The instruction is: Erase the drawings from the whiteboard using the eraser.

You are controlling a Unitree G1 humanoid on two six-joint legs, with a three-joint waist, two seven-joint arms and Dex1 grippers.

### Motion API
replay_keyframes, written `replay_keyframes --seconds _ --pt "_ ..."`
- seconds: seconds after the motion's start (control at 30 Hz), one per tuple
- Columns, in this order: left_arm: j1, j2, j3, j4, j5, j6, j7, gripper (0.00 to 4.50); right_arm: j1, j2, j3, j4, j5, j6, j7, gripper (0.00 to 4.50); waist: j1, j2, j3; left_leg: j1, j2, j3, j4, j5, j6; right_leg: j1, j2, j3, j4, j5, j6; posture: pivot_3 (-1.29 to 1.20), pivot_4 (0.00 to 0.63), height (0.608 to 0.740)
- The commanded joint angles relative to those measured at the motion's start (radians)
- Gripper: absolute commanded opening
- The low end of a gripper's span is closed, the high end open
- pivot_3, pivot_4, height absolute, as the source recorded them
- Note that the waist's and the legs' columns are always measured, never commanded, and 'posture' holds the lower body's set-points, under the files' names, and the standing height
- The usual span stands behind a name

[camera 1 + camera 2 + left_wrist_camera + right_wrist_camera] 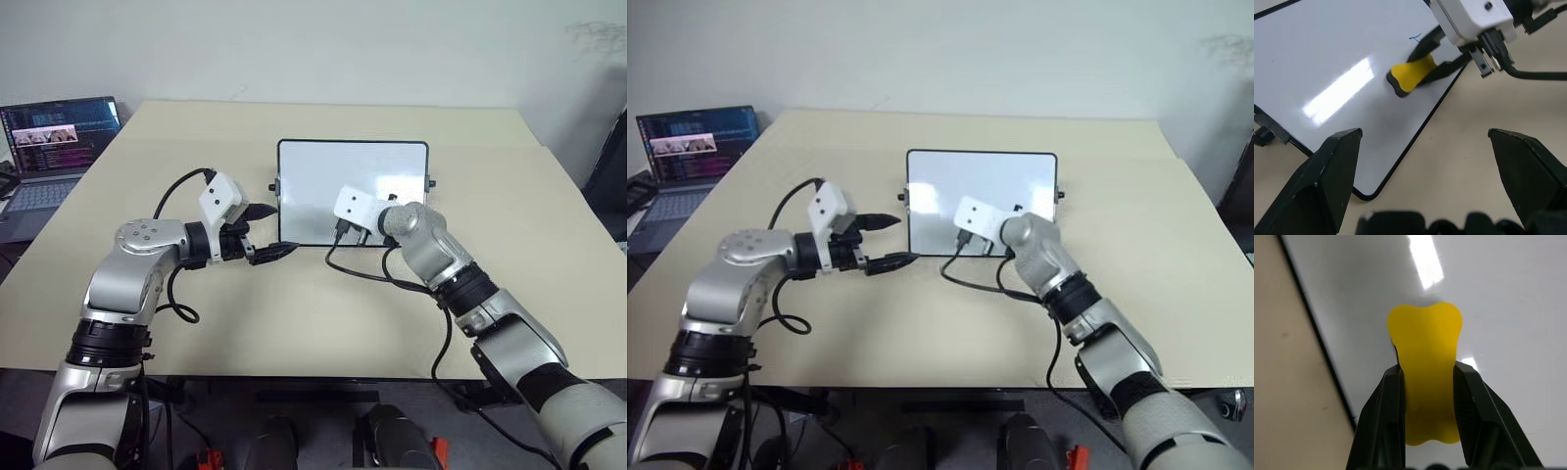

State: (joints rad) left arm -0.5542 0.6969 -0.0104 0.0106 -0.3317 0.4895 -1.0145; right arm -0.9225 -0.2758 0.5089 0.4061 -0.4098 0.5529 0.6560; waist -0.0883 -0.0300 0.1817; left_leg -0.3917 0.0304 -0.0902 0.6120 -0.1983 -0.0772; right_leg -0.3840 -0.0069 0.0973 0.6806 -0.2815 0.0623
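On the board, eraser: I see the yellow eraser [1425, 372] flat against the white surface near one long edge, clamped at its narrow waist.
Right gripper: right gripper [1426, 382] is closed tight on the eraser, a finger on either side.
Whiteboard: whiteboard [323, 166] stands on the table [549, 245].
Drawings: I make out one small blue mark [1415, 36] just beside the eraser.
Left gripper: left gripper [266, 233] hovers off the board's left side, fingers spread, holding nothing.
Laptop: laptop [54, 147] sits well apart, at the table's far left.
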Motion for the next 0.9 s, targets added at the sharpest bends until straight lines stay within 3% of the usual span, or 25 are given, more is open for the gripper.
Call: replay_keyframes --seconds 0.03,0.33,0.5,0.57,0.7,0.9 --pt "-0.019 0.01 0.02 -0.017 -0.008 -0.015 -0.002 4.5 0.084 -0.056 0.026 0.024 -0.021 0.07 0.057 0.98 0.0 -0.002 -0.002 0.001 0.0 0.0 0.0 0.0 0.0 0.0 0.0 0.0 0.0 -0.001 -0.001 0.0 0.15 0.74" --pt "-0.038 0.003 0.007 0.003 -0.002 -0.024 -0.009 4.5 0.105 -0.125 -0.004 -0.015 -0.03 0.107 0.08 0.98 0.007 -0.004 -0.003 0.001 0.0 0.0 0.0 0.001 0.0 0.001 0.0 0.0 -0.001 -0.003 -0.005 0.0 0.15 0.74" --pt "-0.057 0.01 0.015 0.011 -0.008 -0.025 -0.02 4.5 0.1 -0.173 -0.113 -0.297 0.099 0.182 0.227 0.98 0.013 -0.004 -0.002 -0.006 -0.001 0.0 0.0 0.002 -0.001 -0.004 0.0 0.001 -0.001 -0.003 -0.004 0.0 0.15 0.74" --pt "-0.06 0.021 0.026 0.011 -0.013 -0.024 -0.025 4.5 0.107 -0.221 -0.148 -0.404 0.13 0.227 0.268 0.98 0.013 -0.002 0.001 -0.01 -0.001 0.0 0.0 0.002 -0.001 -0.007 0.0 0.0 -0.002 0.001 0.001 0.0 0.15 0.74" --pt "-0.063 0.069 0.052 0.026 -0.005 -0.033 -0.04 4.5 0.149 -0.38 -0.215 -0.539 0.156 0.247 0.318 0.98 0.01 0.0 0.002 -0.022 0.0 -0.001 -0.003 0.001 -0.002 -0.021 0.0 -0.001 0.0 0.001 -0.003 0.0 0.15 0.74" --pt "-0.077 0.124 0.067 0.074 0.005 -0.052 -0.069 4.5 0.21 -0.592 -0.36 -0.553 0.193 0.146 0.32 0.98 0.01 0.003 0.006 -0.028 -0.001 0.0 -0.004 -0.005 -0.004 -0.026 -0.001 -0.002 -0.002 -0.006 -0.004 0.0 0.15 0.74"
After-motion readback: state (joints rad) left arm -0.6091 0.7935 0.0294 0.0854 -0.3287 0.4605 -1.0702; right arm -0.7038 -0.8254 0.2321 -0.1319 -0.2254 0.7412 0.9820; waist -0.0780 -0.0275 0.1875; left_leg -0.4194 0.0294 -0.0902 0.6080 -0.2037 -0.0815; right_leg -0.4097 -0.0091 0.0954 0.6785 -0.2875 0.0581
